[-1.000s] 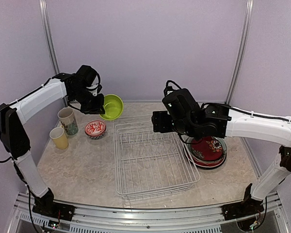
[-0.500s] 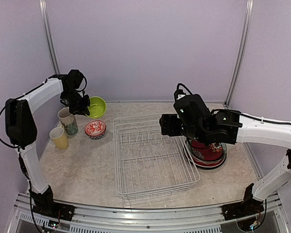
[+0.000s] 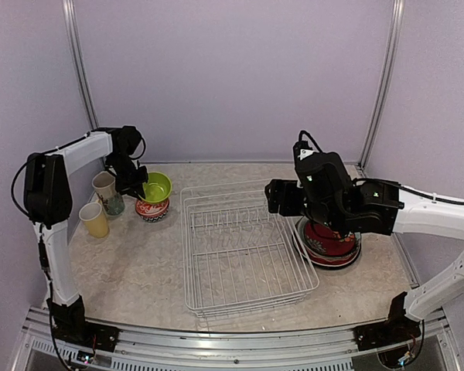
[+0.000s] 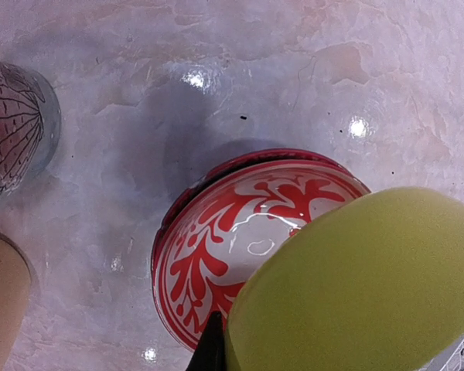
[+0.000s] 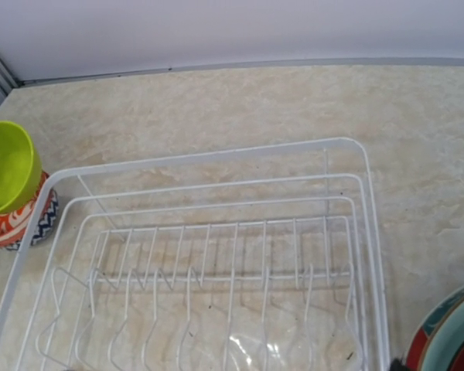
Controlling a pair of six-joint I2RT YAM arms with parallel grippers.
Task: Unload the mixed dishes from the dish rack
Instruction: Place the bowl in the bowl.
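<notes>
The left end effector pinched the rim of the lime green bowl, which sat tilted directly over the red-white bowl on the worktop, at the rear left beside the mug and yellow cup. The right end effector, its fingers spread, hung above the far right corner of the dish rack, near the stacked plates on the right.

Bright dishes around a white wire dish rack
A plain lime green bowl; a patterned bowl, red leaf sprays on white; a yellow cup; a cream-and-teal mug; a red floral plate; a beige marbled table.
</notes>
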